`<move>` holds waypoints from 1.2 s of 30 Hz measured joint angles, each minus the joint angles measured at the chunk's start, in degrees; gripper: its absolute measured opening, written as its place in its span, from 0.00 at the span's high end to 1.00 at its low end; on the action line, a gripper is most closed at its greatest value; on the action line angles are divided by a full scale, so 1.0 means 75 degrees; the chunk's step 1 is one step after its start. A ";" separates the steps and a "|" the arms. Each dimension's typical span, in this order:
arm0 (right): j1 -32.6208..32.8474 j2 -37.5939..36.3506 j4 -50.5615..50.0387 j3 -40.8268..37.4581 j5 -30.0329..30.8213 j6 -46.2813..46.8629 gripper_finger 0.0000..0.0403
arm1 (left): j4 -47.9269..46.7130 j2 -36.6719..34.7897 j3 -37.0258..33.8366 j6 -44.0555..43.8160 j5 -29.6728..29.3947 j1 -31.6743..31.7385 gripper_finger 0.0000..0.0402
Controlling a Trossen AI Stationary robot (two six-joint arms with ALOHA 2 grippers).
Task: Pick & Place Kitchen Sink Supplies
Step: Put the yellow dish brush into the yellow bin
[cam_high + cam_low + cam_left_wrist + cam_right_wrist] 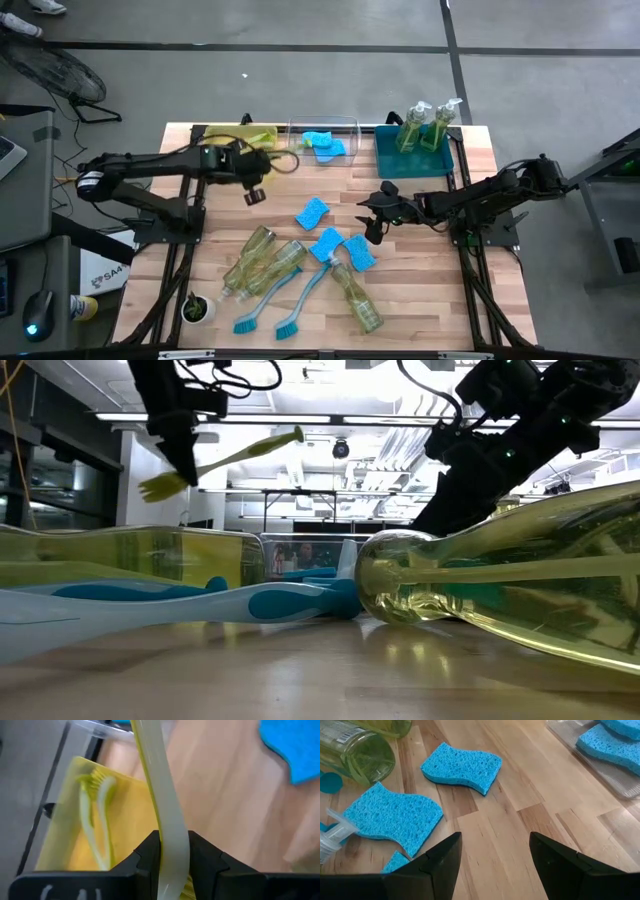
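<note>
My left gripper (pixel 250 186) hangs near the yellow bin (pixel 252 135) at the far left, shut on a yellow-green dish brush (pixel 240 455). A second yellow-green brush (pixel 95 815) lies in that bin. My right gripper (pixel 374 216) stands open low over mid-table, with nothing between its fingers (pixel 492 865). Ahead of it light-blue sponges (pixel 462 766) (pixel 392 815) lie flat on the wood. Soap bottles (pixel 262 262) (pixel 357 298) and two blue brushes (pixel 275 310) lie toward the near edge. My left gripper pinches the brush's handle (pixel 172 832) between its two fingers (pixel 149 852), close to the bristle head (pixel 160 486). The fingers slant down from above and lie across the handle. The brush is lifted clear and tilted, its free handle end (pixel 297 434) higher than the head.
A clear bin (pixel 345 128) at the far middle holds sponges (pixel 322 145). A teal bin (pixel 415 162) at the far right holds two upright soap bottles (pixel 425 128). A small potted plant (pixel 197 308) stands at the near left corner.
</note>
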 joint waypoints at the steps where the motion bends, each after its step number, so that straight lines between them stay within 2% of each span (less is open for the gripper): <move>1: 0.0002 0.0000 -0.0025 0.0000 0.0014 0.0000 0.44 | 0.0098 -0.0025 0.0000 0.0112 0.0066 0.0144 0.82; 8: 0.0000 0.0000 -0.0040 -0.0002 0.0036 0.0035 0.44 | 0.0252 -0.0036 0.0000 0.0955 0.0644 0.1374 0.82; 18: 0.0000 0.0000 -0.0037 -0.0002 0.0038 0.0038 0.44 | 0.0472 -0.0036 -0.0003 0.1371 0.1224 0.2827 0.82; 27: 0.0002 0.0000 -0.0036 -0.0002 0.0051 0.0017 0.44 | 0.0565 -0.0033 -0.0249 0.1573 0.1584 0.3946 0.79; 36: 0.0003 0.0000 -0.0037 -0.0002 0.0118 -0.0003 0.44 | 0.0638 -0.0027 -0.0753 0.1821 0.1571 0.4960 0.79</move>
